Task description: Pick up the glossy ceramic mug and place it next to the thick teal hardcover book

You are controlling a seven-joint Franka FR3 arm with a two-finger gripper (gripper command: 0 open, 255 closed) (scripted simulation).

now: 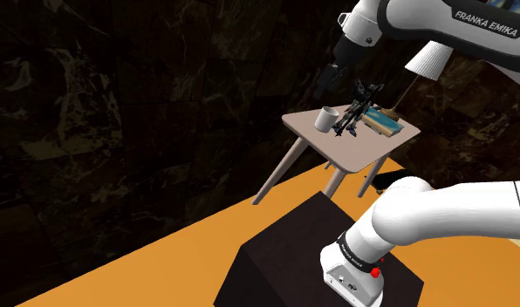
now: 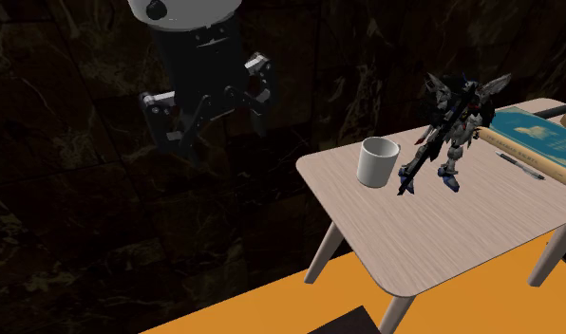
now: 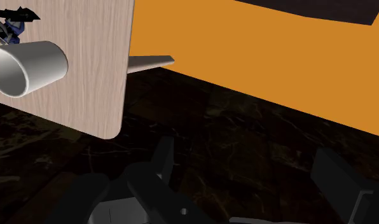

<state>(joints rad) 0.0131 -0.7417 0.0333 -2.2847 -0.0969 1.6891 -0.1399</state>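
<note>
You see the gripper (image 2: 211, 112) at the second exterior view's left, hanging in the air beyond the table's (image 2: 443, 237) edge, fingers spread wide with nothing between them. The white mug (image 2: 376, 161) stands upright on the table near the corner closest to the gripper. Just right of it is a dark robot figure (image 2: 450, 128), then the teal book (image 2: 542, 140) at the far end, well apart from the mug.

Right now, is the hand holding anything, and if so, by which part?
Nothing is held. The hand is open in the air beside the table, and the mug stands on the table, untouched.
</note>
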